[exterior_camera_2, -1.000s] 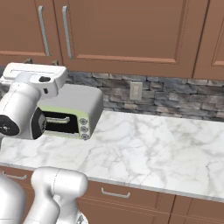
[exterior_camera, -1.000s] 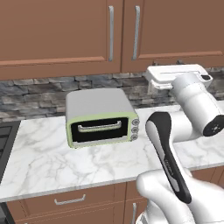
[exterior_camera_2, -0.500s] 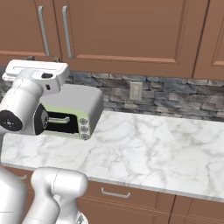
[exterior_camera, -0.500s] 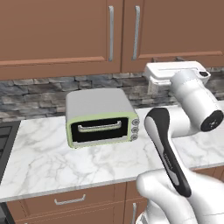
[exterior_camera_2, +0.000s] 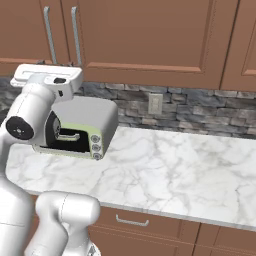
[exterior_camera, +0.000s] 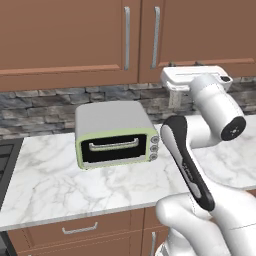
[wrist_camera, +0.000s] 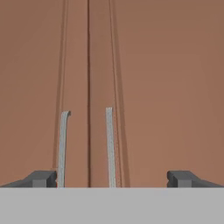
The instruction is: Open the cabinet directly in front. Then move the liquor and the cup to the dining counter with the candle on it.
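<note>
Brown cabinet (wrist_camera: 153, 87) doors shut, apparently; silver handles (wrist_camera: 109, 144) upright

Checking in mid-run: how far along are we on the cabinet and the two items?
Nothing looks done yet: both cabinet doors are shut, their handles untouched. In hand: the open gripper faces the doors, raised above the toaster oven on the counter, fingertips either side of the two handles. Left: pull a door open, then carry the liquor and cup, presumably inside, to the dining counter.
</note>
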Tool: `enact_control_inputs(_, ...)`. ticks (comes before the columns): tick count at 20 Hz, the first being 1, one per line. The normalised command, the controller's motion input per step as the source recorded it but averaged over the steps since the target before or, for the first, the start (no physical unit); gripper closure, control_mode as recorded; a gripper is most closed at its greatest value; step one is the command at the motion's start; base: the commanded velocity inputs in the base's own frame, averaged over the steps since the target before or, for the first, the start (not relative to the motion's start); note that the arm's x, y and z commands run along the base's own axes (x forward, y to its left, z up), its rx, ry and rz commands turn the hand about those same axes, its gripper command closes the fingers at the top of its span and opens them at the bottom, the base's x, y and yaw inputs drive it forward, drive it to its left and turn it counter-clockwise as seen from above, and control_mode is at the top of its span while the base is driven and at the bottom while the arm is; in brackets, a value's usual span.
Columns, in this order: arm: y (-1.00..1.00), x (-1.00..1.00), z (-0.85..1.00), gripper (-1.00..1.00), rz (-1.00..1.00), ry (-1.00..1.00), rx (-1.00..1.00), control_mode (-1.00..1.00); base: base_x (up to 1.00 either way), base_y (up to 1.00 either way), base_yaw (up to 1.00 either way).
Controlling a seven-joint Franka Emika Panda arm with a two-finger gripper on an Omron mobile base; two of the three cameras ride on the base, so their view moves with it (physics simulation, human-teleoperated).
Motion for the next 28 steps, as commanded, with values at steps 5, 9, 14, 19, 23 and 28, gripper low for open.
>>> enact_control_inputs(5, 0.0, 0.36, 0.0, -1.0, 0.0, 0.0, 0.0, -1.0, 0.0, 0.0, 0.0)
enact_control_inputs(9, 0.0, 0.39, -0.09, -1.0, 0.0, 0.01, 0.0, -1.0, 0.0, 0.0, 0.0)
enact_control_inputs(14, 0.01, 0.39, -0.11, -1.0, 0.0, 0.02, 0.0, -1.0, 0.0, 0.0, 0.0)
enact_control_inputs(19, 0.07, 0.38, -0.12, -1.0, 0.0, 0.02, 0.0, -1.0, 0.0, 0.0, 0.0)
enact_control_inputs(23, 0.13, 0.37, -0.07, -1.0, 0.0, 0.04, 0.0, -1.0, 0.0, 0.0, 0.0)
enact_control_inputs(28, 0.09, 0.38, -0.01, -1.0, 0.0, 0.05, 0.0, -1.0, 0.0, 0.0, 0.0)
